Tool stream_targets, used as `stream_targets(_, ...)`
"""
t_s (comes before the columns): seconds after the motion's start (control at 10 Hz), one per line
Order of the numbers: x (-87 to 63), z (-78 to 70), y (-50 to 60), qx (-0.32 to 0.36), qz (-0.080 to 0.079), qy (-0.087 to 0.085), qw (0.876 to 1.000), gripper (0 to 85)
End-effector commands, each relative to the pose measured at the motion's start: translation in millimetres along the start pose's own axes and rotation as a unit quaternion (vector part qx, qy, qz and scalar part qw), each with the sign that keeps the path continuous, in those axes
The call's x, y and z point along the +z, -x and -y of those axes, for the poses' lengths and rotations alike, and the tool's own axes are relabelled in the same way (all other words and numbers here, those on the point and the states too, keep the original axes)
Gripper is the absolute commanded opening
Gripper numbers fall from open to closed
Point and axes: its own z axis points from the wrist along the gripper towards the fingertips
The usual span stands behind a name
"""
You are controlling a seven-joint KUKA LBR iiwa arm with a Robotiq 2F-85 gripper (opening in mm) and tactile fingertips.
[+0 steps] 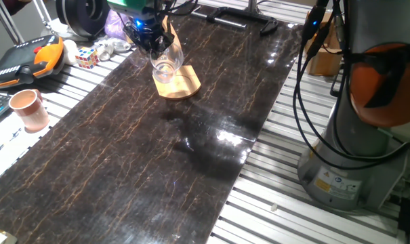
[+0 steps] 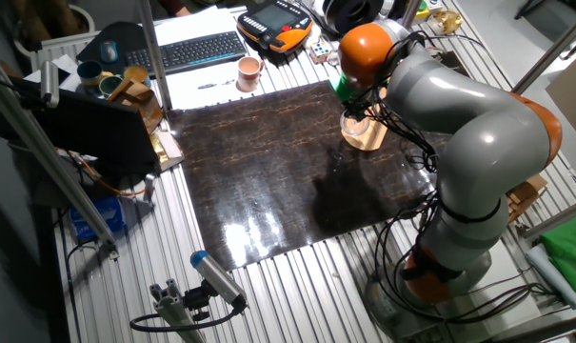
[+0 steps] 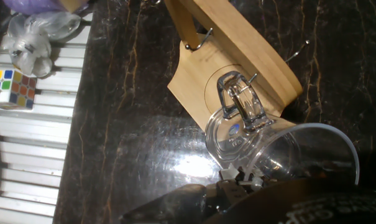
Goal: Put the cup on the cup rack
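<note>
Pincer (image 1: 152,42) grips the cup (image 1: 165,66) over the rack (image 1: 177,83), far bench (image 1: 150,156) end, eleven o'clock; setting down remains.

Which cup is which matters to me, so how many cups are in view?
2. The clear cup is in the hand, over the wooden rack. The pinkish cup stands on the slatted table beside the dark mat. Clutter beyond may hide others.

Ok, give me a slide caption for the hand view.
Gripper holding the clear cup over the wooden cup rack on the dark marbled table.
</note>
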Motion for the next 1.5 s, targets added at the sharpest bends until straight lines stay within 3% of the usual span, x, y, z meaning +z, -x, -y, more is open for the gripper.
stream_targets(0.0, 0.2, 0.0, 0.2, 0.000, 0.000, 0.001, 1.000, 1.0)
stream_targets(1.4, 15.6, -1.5, 6.3, -0.003, 0.004, 0.005, 1.000, 1.0)
